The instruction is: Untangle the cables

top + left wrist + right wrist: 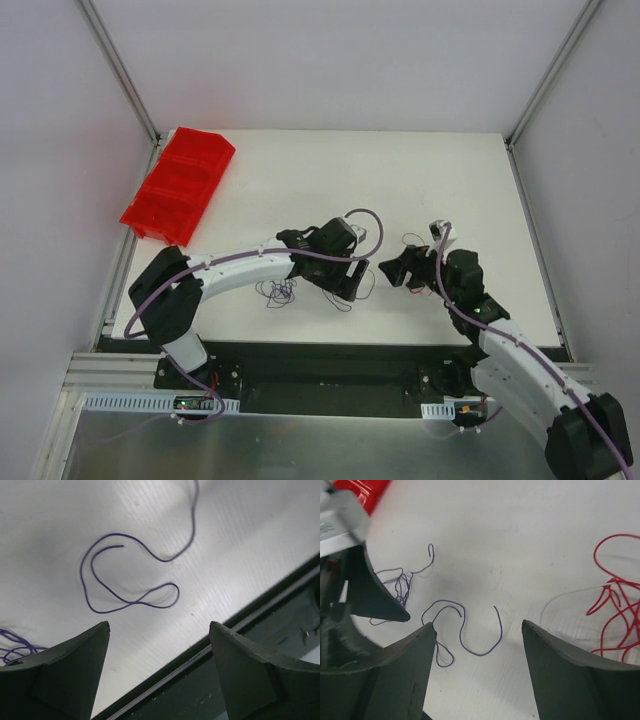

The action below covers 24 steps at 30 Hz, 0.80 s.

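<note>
Both arms reach in over the middle of the white counter [450, 180], close to its near edge; the left gripper [159, 626] hangs above the surface with its jaws spread wide and nothing between them; the right gripper [478, 625] faces it from the right, jaws a little less wide apart and likewise holding nothing.

The cables lie in separate groups on the counter; a single purple cable [161, 560] lies loose in open curves and one small closed loop just beside the near edge, about midway along it, under the left gripper and touched by neither gripper; a small purple tangle [278, 292] sits to its left, also near the near edge, beside the left gripper's finger; the red cables [616, 583] curl in overlapping loops to the right of centre, apart from the purple ones; a pale grey-white cable [560, 596] arcs faintly just beside the red loops, though whether it crosses them I cannot tell.

A red bin [178, 185] overhangs the counter's far left corner.
</note>
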Available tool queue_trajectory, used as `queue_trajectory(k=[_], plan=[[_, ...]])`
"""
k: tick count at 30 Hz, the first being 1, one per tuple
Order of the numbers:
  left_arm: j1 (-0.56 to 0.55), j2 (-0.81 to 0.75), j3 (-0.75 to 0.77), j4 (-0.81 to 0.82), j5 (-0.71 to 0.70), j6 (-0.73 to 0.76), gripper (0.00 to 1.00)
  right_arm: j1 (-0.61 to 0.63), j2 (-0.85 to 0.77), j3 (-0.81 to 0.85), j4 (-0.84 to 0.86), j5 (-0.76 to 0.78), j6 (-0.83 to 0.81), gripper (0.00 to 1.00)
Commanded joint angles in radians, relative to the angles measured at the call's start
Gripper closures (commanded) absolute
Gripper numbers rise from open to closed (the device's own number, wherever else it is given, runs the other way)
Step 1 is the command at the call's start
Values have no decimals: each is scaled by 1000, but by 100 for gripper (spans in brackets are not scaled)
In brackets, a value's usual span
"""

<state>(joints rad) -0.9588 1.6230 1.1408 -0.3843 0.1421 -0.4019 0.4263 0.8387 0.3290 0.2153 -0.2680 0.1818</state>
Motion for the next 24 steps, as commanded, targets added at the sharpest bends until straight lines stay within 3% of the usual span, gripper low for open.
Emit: queue_trajectory(k=[1,4,8,16,24], plan=[[-4,69,106,-143,-240,-205,18,-14,-197,-64,64,127,-18,27],[-3,110,142,-206,-254,-420,13,-20,-230,-77,64,133,-19,27],[-5,161,165,-208,-256,-521,16,-21,-219,-77,70,121,-15,28],[-18,215,180,-229,-358,-564,29,-23,-217,-82,79,113,-16,28],[-21,264,180,-238,-381,-560,32,-23,-210,-88,90,112,-15,29]])
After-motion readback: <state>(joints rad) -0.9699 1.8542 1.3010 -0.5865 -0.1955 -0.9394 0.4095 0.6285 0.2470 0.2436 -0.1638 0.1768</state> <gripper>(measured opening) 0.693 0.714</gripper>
